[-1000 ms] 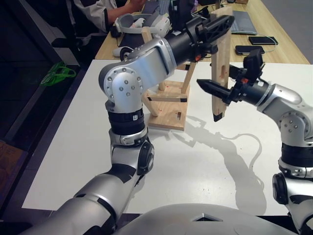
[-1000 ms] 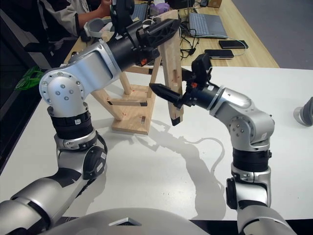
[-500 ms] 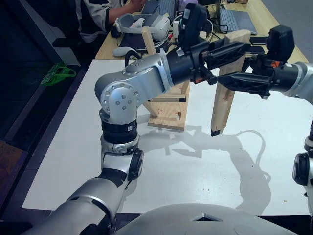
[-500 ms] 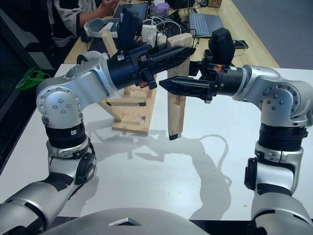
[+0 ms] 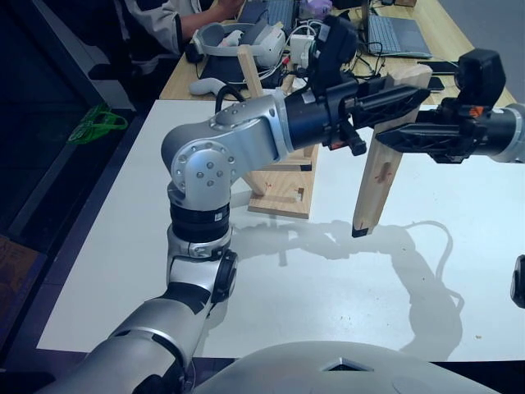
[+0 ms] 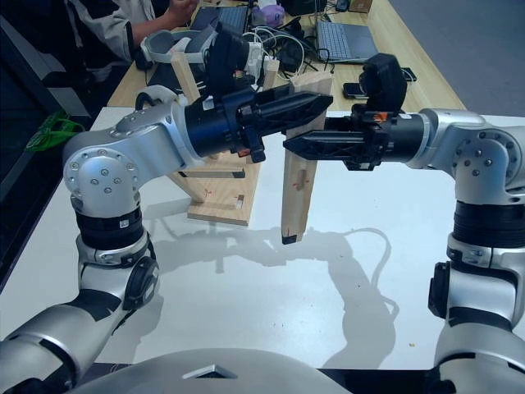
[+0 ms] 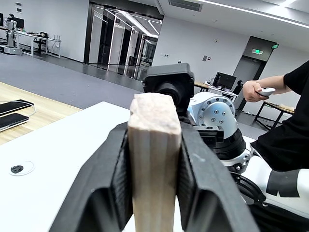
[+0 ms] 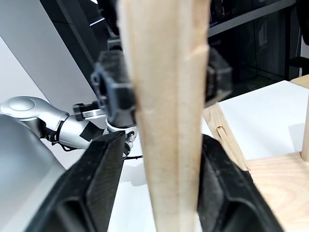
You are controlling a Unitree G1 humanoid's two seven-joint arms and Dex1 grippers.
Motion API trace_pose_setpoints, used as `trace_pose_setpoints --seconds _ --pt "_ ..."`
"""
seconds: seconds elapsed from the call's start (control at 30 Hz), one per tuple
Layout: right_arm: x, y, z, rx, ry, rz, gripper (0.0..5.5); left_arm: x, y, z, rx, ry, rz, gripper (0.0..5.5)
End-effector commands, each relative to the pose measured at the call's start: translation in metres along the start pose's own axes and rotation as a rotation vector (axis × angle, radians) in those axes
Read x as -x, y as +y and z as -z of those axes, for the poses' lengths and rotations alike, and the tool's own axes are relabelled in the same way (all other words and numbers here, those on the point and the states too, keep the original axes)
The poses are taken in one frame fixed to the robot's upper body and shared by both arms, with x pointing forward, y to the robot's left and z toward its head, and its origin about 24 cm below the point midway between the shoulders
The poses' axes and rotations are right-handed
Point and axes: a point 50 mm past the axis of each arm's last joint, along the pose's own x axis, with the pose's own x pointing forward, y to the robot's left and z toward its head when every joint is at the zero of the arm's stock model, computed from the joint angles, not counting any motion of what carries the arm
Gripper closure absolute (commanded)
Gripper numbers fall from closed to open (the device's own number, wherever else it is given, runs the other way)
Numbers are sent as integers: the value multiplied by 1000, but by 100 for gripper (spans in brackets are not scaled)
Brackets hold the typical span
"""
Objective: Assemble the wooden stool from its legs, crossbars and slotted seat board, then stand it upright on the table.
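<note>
A loose wooden leg [image 5: 377, 176] hangs tilted above the white table [image 5: 328, 287], its dark-tipped lower end just off the surface. My left gripper [image 5: 414, 94] is shut on the leg's top end, whose end grain [image 7: 153, 104] sits between the black fingers [image 7: 111, 179]. My right gripper [image 6: 289, 145] comes in level from the right and is shut on the same leg just below the left one; its fingers [image 8: 104, 183] hug both sides of the leg [image 8: 169, 96]. The partly built stool [image 5: 279, 193], seat board with legs and crossbars, lies behind my left arm.
A wooden desk [image 5: 459, 41] behind the table carries laptops, phones, cables and a headset [image 5: 238, 37], with a person sitting at it. The table's left edge [image 5: 107, 205] drops to a dark floor. The table's front is bare; a small round object stands at its right side.
The right arm has lifted and levelled out, its gripper sliding from the leg's middle up to just under the left gripper. The leg has shifted right and tilted.
</note>
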Motion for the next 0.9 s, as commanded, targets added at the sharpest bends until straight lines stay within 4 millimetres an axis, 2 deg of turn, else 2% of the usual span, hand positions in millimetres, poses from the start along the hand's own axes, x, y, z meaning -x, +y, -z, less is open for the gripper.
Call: trace_pose_setpoints --seconds 0.03,0.1,0.2,0.47,0.87,0.9 --pt "-2 7 1 -17 50 -68 391 5 7 -3 -26 -3 -68 447" --pt "-1 8 3 -32 65 -78 420 5 7 -3 -28 -4 -66 447" --pt "1 9 3 -57 78 -94 435 5 8 -4 -32 -10 -65 447" --pt "0 10 14 -92 92 -111 436 5 8 -6 -47 -31 -65 447" --pt "-4 2 28 -125 -44 -64 438 5 23 -13 -26 -62 -197 447" --pt "-5 2 28 -125 -49 -63 438 5 23 -14 -22 -73 -193 411"
